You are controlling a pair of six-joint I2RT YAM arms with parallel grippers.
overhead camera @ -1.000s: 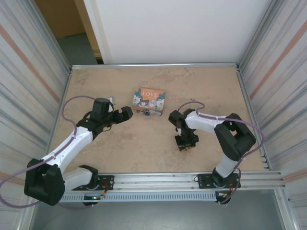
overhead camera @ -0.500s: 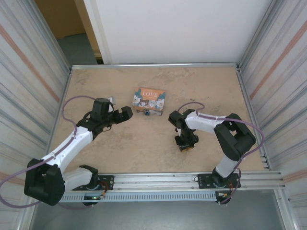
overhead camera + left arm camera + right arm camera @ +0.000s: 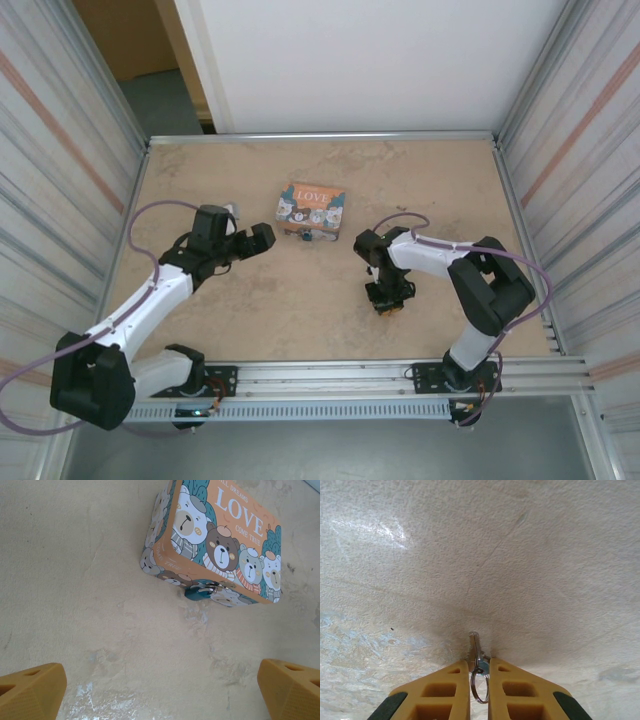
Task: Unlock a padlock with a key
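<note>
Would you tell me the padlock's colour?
The padlock is dark teal, clearest in the left wrist view.

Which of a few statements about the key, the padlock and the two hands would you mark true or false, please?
1. The right hand is shut on the key. True.
2. The left hand is shut. False: it is open, fingers wide apart.
3. The padlock sits at the side wall of the box. True.
4. The key is in the padlock. False: the right hand holds it, away from the box.
</note>
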